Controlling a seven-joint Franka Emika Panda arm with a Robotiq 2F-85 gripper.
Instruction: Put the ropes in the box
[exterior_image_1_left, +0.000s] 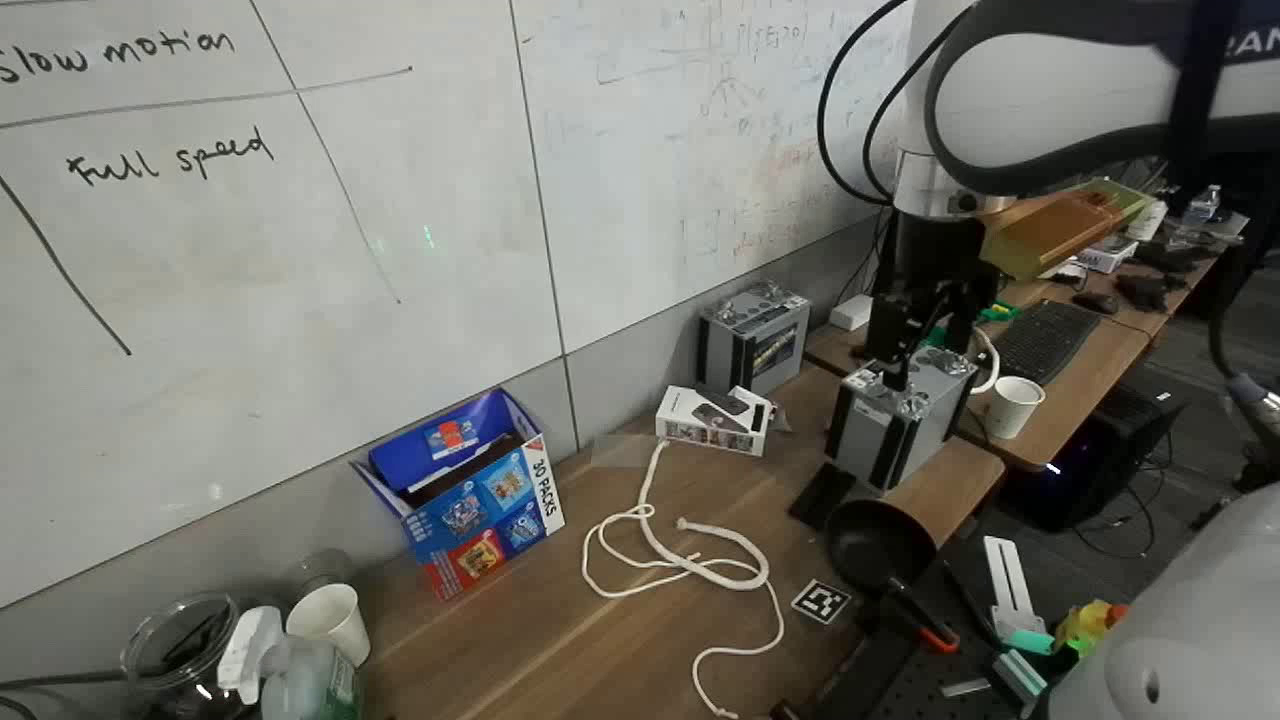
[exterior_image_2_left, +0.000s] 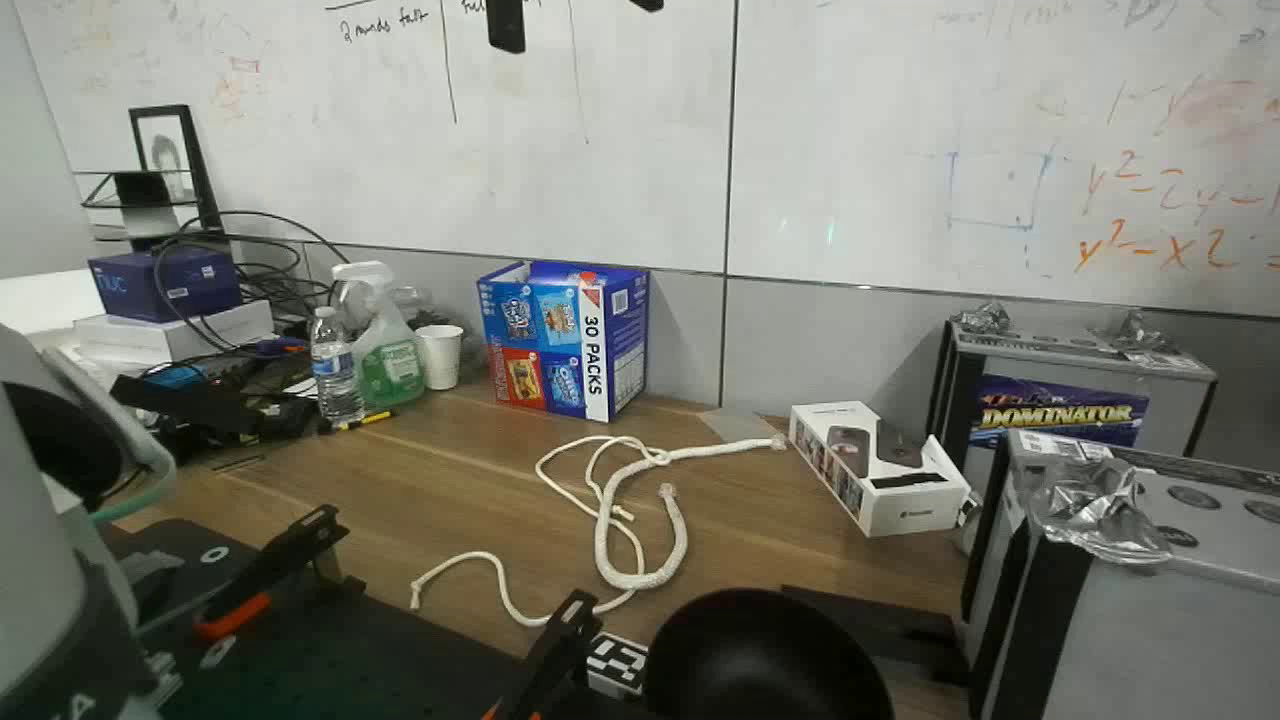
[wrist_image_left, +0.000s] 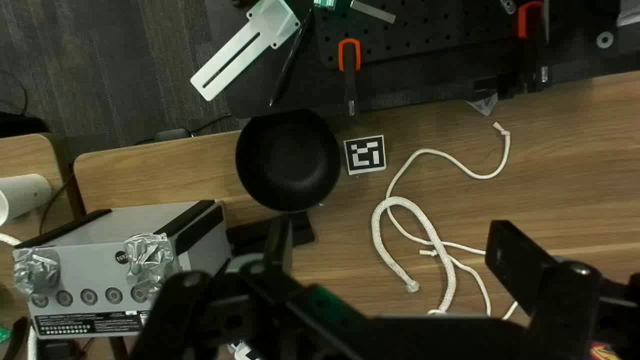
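Fingers (wrist_image_left: 517, 262) apart, ropes (wrist_image_left: 438, 244) beyond, whole box (exterior_image_1_left: 470, 507) in both exterior views only

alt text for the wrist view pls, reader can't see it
White ropes, thick and thin, lie in crossing curves on a wooden table, seen past the open pincer. Beside them are a printed square marker, a round black bowl and, at lower left, a grey device.
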